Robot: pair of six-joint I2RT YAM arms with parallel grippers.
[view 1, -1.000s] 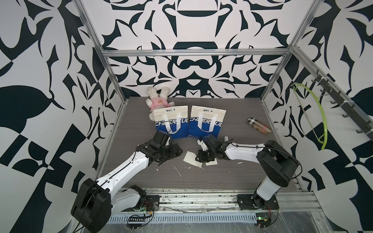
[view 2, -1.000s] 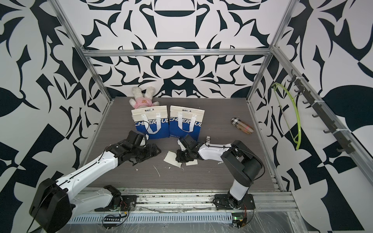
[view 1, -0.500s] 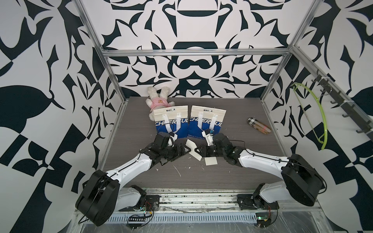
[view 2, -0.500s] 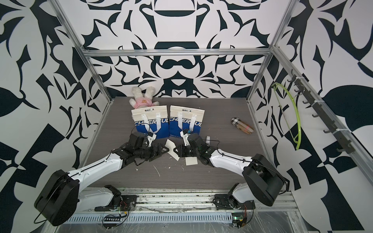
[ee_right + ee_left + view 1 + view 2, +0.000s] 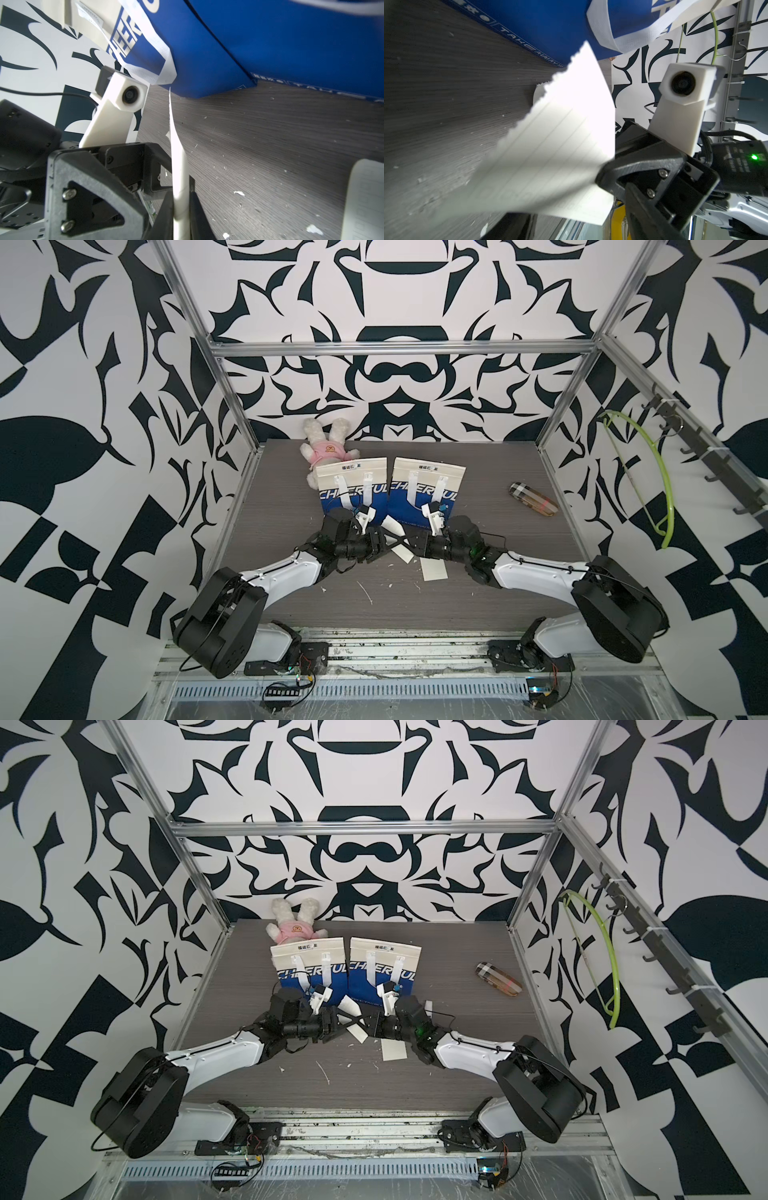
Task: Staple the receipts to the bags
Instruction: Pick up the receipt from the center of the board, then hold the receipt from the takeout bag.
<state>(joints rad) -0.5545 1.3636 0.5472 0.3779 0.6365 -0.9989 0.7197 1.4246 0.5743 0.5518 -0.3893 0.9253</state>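
Right claw (image 5: 180,207) is clenched on one receipt (image 5: 560,135), raised off the tabletop (image 5: 291,614), probably for hand-over. Left claw (image 5: 380,546) is open, close to the receipt.

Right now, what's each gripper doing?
Left gripper: open, close to the receipt.
Right gripper: shut on that receipt.

In the left wrist view the near end of the held receipt (image 5: 554,135) is blurred, and in the right wrist view the second receipt (image 5: 365,199) is cut off by the edge. In both top views the plush toy (image 5: 326,450) is partly hidden behind a bag (image 5: 351,472), and the patterned object (image 5: 532,498) cannot be identified.
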